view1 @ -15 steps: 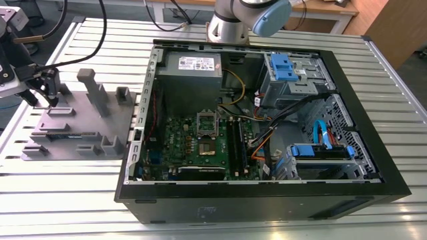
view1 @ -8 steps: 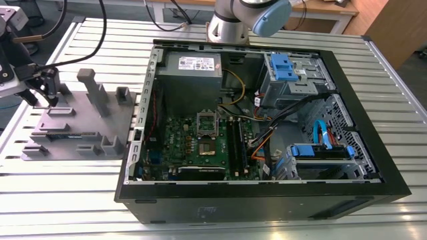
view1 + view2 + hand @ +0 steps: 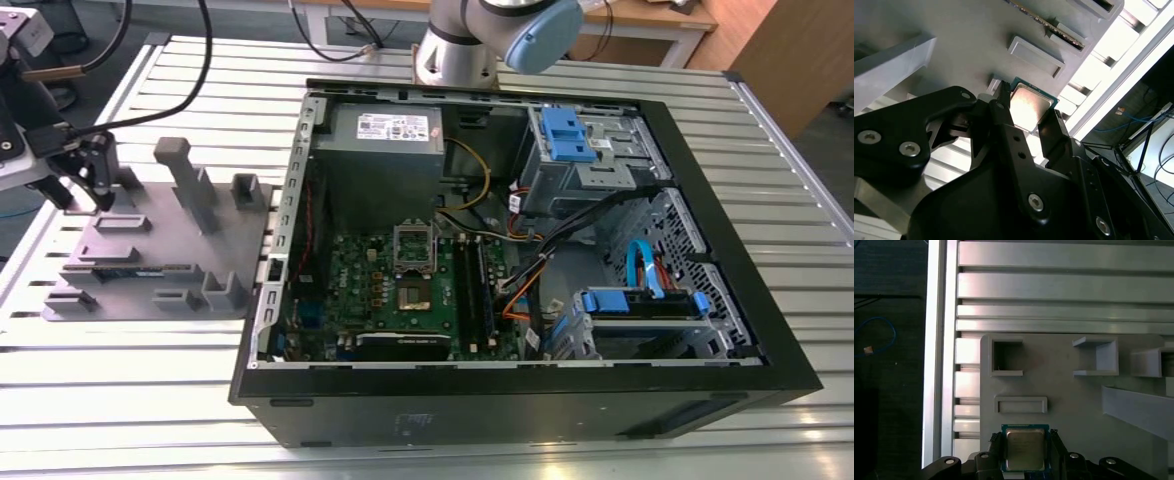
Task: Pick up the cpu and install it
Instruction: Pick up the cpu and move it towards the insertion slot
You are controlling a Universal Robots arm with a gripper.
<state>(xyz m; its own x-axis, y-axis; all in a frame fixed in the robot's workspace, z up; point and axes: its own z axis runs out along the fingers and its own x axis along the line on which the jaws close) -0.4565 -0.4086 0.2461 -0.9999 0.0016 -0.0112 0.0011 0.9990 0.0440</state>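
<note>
The cpu [image 3: 1025,450] is a small square chip with a shiny metal top and a thin green rim, seen in both wrist views [image 3: 1029,106]. My gripper [image 3: 1025,436] has its black fingers [image 3: 997,445] against two opposite edges of the chip, shut on it [image 3: 1030,102]. It hangs just over the grey fixture plate [image 3: 1064,390], near that plate's corner. In the exterior view my gripper [image 3: 80,195] is at the far left, over the plate [image 3: 160,270]. The motherboard socket [image 3: 416,292] lies inside the open computer case [image 3: 534,410], well towards the exterior view's right of the gripper.
The fixture plate carries raised grey holders and posts [image 3: 180,175]. A ribbed aluminium table [image 3: 134,380] runs under everything. Inside the case are a power supply [image 3: 387,135], blue drive brackets [image 3: 567,135] and loose cables [image 3: 534,270]. The arm's base [image 3: 461,50] stands behind the case.
</note>
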